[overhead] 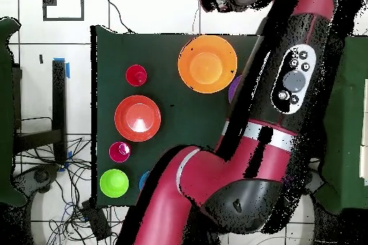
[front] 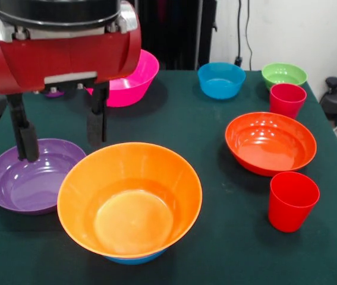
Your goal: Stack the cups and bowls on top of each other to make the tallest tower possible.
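Note:
A large orange bowl (front: pixel 129 199) sits nested on a blue bowl (front: pixel 135 259) at the front; the orange bowl also shows in the overhead view (overhead: pixel 208 64). A purple bowl (front: pixel 28 178) lies to its left. My gripper (front: pixel 60 151) is open and empty. One finger (front: pixel 24 139) hangs over the purple bowl's far rim, the other (front: pixel 97 124) is just outside its right edge. A pink bowl (front: pixel 129 80) sits behind the gripper. A red-orange bowl (front: pixel 270 142) lies right, with one red cup (front: pixel 287 99) behind it and another (front: pixel 293 200) in front. A small blue bowl (front: pixel 220 79) and green bowl (front: pixel 283 74) stand at the back.
A bit of something purple (front: pixel 54 93) peeks out behind the gripper body. In the overhead view the arm (overhead: pixel 287 91) covers the table's right side. The red-orange bowl (overhead: pixel 137 118), two cups (overhead: pixel 136 75) (overhead: pixel 119 151) and green bowl (overhead: pixel 113 183) show left. Cables lie beside the table.

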### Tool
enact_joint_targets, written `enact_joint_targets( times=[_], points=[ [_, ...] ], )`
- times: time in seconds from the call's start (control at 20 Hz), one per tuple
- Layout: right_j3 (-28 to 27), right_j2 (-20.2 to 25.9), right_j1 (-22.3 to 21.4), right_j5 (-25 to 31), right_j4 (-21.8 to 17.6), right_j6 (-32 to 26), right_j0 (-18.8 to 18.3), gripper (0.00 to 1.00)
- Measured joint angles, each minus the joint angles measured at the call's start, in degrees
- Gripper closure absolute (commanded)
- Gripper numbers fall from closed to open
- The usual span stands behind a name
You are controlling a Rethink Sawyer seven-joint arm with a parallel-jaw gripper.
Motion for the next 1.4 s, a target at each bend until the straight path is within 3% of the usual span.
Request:
enact_joint_targets(
  times=[0.3,0.5,0.55,0.7,1.0,1.4],
  points=[
    [3.37,1.25,-2.88,0.65,-5.38,0.00,2.96,0.00],
    [10.92,3.61,-6.94,0.32,-12.62,0.00,8.35,0.00],
    [15.20,4.45,-9.02,-0.40,-15.44,0.00,11.22,0.00],
    [22.12,5.11,-12.44,-1.82,-19.35,0.00,15.96,0.00],
    [33.16,5.42,-18.30,-5.37,-24.14,0.00,23.53,0.00],
    [44.04,6.24,-23.89,-14.79,-27.13,0.00,28.03,0.00]
  ],
)
